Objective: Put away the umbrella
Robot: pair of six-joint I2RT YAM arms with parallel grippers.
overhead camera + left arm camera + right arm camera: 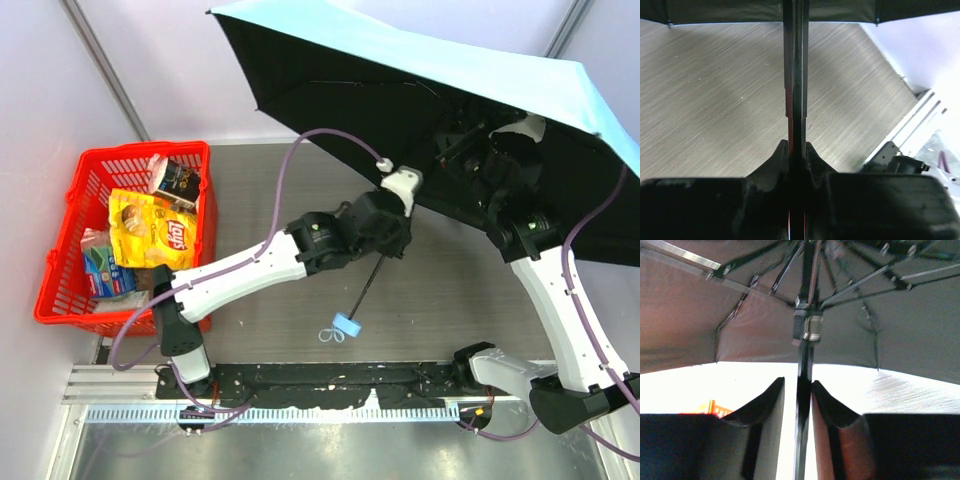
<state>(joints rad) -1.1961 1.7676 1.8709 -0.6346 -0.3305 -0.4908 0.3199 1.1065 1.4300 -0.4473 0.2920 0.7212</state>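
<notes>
The umbrella [420, 60] is open, sky-blue on top and black underneath, and tilts over the right back of the table. Its thin black shaft [372, 275] runs down to the small light-blue handle [348, 324] with its strap, near the table. My left gripper [392, 232] is shut on the shaft [795, 75] midway up, and also shows in the left wrist view [796, 145]. My right gripper [478, 150] is under the canopy. In the right wrist view [798, 381] its jaws straddle the shaft [804, 370] just below the runner [807, 330], with a gap on one side.
A red basket [60, 290] stands at the left with a yellow Lay's bag [155, 235] and other packets inside. A metal rail [300, 410] runs along the near edge. The canopy covers the back right of the table.
</notes>
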